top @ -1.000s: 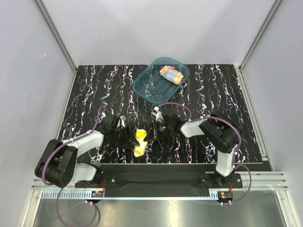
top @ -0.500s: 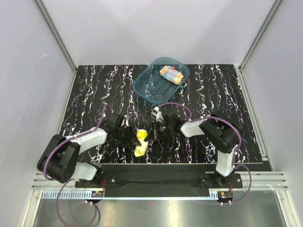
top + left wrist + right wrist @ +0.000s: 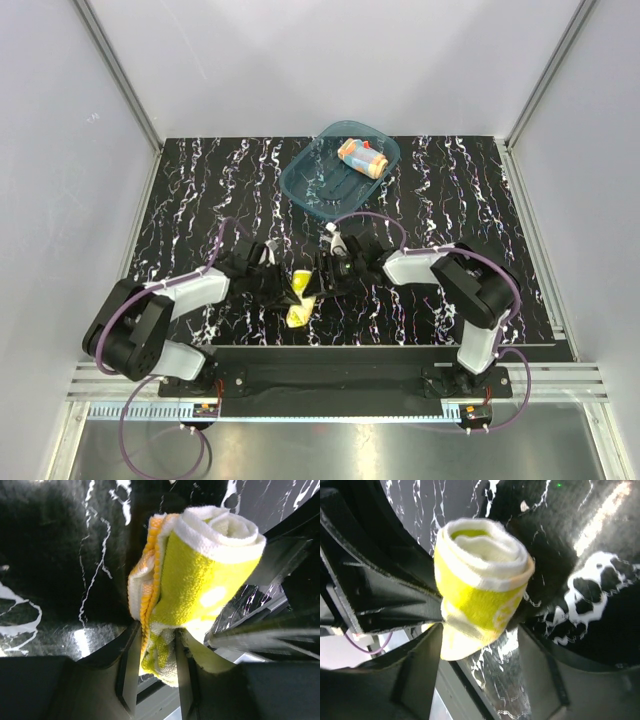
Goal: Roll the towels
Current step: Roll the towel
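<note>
The bright yellow towel (image 3: 297, 300) is a tight roll near the table's front edge, between both grippers. My left gripper (image 3: 283, 292) is shut on its near end; in the left wrist view the two fingers pinch the yellow towel (image 3: 200, 575) at its lower folds, left gripper (image 3: 154, 666). My right gripper (image 3: 316, 287) is open on the other side. In the right wrist view the yellow towel (image 3: 480, 585) sits between the wide-spread jaws of the right gripper (image 3: 481, 672). The other towel (image 3: 362, 157), light blue and yellow with orange dots, lies rolled in the teal tub.
The teal translucent tub (image 3: 300, 185) stands at the back middle of the black marbled table (image 3: 180, 220). The table's front edge and a metal rail (image 3: 330, 352) run just in front of the yellow roll. Grey walls close in both sides.
My right gripper has opened and let go of the yellow roll. The left gripper has closed further on it, and the left arm has shifted slightly to the right.
</note>
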`<state>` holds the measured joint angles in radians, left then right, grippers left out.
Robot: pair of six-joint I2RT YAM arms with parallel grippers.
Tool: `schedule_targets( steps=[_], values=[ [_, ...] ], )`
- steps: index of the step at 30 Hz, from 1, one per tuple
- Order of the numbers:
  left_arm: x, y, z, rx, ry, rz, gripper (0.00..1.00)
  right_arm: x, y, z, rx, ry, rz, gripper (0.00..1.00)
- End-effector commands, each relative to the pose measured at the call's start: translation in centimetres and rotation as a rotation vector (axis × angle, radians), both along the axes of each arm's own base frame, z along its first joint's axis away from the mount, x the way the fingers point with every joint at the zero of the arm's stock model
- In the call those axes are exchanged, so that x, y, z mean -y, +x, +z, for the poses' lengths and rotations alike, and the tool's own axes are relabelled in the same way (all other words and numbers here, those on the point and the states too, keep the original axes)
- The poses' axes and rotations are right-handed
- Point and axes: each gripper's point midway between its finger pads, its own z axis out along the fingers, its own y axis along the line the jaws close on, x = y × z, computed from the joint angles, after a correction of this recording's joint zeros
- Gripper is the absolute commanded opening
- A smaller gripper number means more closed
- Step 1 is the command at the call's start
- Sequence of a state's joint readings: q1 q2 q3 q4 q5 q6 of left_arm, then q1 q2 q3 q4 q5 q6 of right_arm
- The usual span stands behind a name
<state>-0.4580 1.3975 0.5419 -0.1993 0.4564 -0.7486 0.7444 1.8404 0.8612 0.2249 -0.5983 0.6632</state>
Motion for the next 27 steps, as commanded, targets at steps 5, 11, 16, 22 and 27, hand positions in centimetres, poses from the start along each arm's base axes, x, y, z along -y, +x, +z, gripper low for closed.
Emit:
schedule_targets(
  steps=[5,11,16,22,27],
  values=[
    [-2.2,1.3,-0.2,0.114,0.138,0.030,0.00,4.8,3.9,2.9,0.069,-0.164,-0.165,0.76],
    [-0.7,2.4,3.1,0.195,0.046,0.022,0.00,7.1,4.2,4.3,0.088,-0.239,-0.194,0.78],
    [0.0,3.1,6.0,0.251,-0.008,0.017,0.00,8.0,3.9,5.1,0.101,-0.250,-0.216,0.79],
    [-0.1,3.5,8.1,0.290,-0.014,0.028,0.00,8.5,3.7,5.5,0.105,-0.257,-0.221,0.81],
    [-0.8,3.6,7.3,0.292,0.038,0.034,0.00,7.8,3.3,5.6,0.081,-0.217,-0.195,0.82]
  ],
)
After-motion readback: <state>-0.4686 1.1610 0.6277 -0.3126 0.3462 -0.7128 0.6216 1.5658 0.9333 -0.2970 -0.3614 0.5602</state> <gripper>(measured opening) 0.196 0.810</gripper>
